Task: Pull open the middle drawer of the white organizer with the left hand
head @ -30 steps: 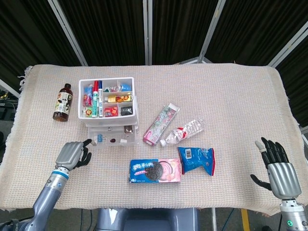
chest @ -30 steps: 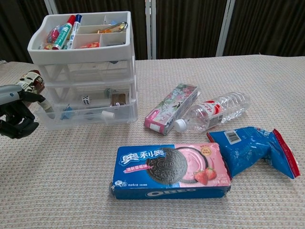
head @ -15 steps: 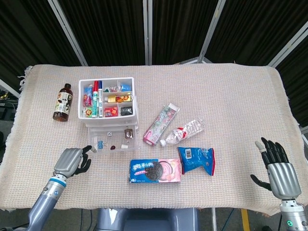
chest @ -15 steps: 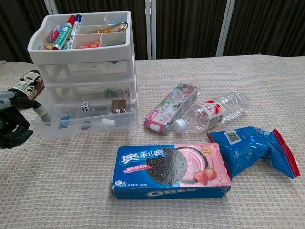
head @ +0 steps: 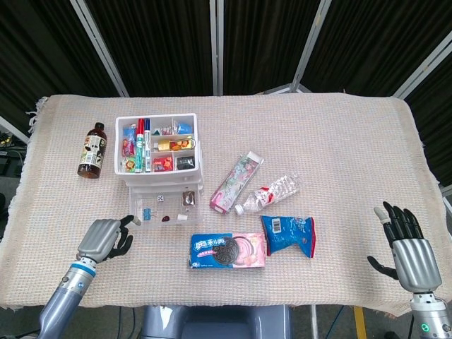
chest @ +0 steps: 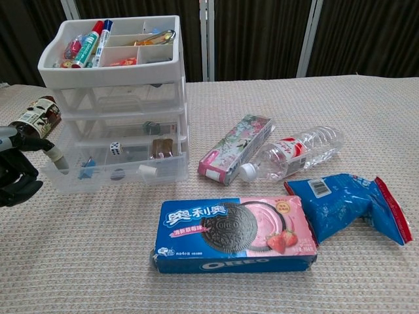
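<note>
The white organizer [head: 157, 145] [chest: 118, 72] stands at the left of the table, its top tray full of pens and small items. A clear drawer [head: 166, 214] [chest: 118, 173] low in its stack sticks out toward me and holds a die and small bits. My left hand [head: 104, 240] [chest: 16, 171] sits just left of the drawer's front, fingers curled, with one fingertip hooked on the drawer's front left corner. My right hand [head: 407, 244] hovers at the near right edge of the table, fingers spread and holding nothing; the chest view does not show it.
A brown bottle [head: 90, 150] [chest: 36, 114] lies left of the organizer. To its right lie a toothpaste box [head: 236, 181] [chest: 236, 149] and a water bottle [head: 272, 192] [chest: 294, 152]. An Oreo box [head: 227, 251] [chest: 232, 232] and a blue snack bag [head: 289, 233] [chest: 350, 206] lie nearer.
My left hand has drawn back toward the near edge, and the clear drawer has slid further out of the organizer with it. The right hand has not moved.
</note>
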Controlling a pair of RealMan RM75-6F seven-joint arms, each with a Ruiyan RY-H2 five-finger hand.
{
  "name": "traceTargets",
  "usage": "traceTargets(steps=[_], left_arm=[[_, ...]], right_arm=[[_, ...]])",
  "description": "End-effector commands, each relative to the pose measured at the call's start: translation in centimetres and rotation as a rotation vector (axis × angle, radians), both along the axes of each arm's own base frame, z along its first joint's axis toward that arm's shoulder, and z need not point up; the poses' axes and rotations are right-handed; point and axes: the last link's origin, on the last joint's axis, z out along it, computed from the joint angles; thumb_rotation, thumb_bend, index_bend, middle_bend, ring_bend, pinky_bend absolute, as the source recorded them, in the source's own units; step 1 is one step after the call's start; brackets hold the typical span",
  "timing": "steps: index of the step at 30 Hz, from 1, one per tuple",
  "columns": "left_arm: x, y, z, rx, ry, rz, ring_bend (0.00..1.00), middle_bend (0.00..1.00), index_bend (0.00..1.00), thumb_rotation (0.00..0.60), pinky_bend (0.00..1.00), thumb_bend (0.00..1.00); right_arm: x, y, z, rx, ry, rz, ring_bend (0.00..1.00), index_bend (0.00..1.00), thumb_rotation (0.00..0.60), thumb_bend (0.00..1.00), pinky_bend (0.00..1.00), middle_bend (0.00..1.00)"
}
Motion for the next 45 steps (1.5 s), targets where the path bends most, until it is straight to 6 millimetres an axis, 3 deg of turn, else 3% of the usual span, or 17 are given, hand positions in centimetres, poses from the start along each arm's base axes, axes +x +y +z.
traceTargets(steps=[1,14,21,29,34,40,45], left_arm=[[0.2,-0.1,0.0,-0.007,-0.011,-0.004,0.83,0.80,0.33,0.600,0.66,0.58],[0.7,-0.6,0.2,-0.012,-0.029,-0.033,0.83,0.80,0.32,0.600,0.66,0.58],[0.6,-0.5,0.6,0.008,-0.017,-0.039,0.83,0.80,0.25,0.600,0.66,0.57],[0.3,0.1,1.4,0.059,0.003,-0.044,0.83,0.80,0.21,0.600,0.65,0.36],[1.6,1.0,3.1,0.125,0.033,-0.111,0.84,0.83,0.32,0.600,0.67,0.22],[3.7,2.8,4.8,0.184,0.134,-0.210,0.90,0.92,0.44,0.600,0.73,0.21],[4.9,4.4,5.2,0.183,0.245,-0.255,0.92,0.95,0.46,0.600,0.75,0.21]], right_arm=[[0.0,0.0,0.0,0.001,0.000,0.000,0.00,0.00,0.600,0.06,0.00,0.00],[0.0,0.0,0.0,0.001,-0.001,0.001,0.00,0.00,0.600,0.06,0.00,0.00],[0.0,0.0,0.0,0.001,0.000,0.000,0.00,0.00,0.600,0.06,0.00,0.00],[0.0,0.0,-0.1,0.001,0.001,0.000,0.00,0.00,0.600,0.06,0.00,0.00],[0.1,0.0,-0.1,-0.001,0.000,0.002,0.00,0.00,0.600,0.06,0.00,0.00],[0.1,0.0,-0.1,-0.001,0.000,0.005,0.00,0.00,0.600,0.06,0.00,0.00],[0.1,0.0,0.0,-0.001,-0.004,0.004,0.00,0.00,0.600,0.06,0.00,0.00]])
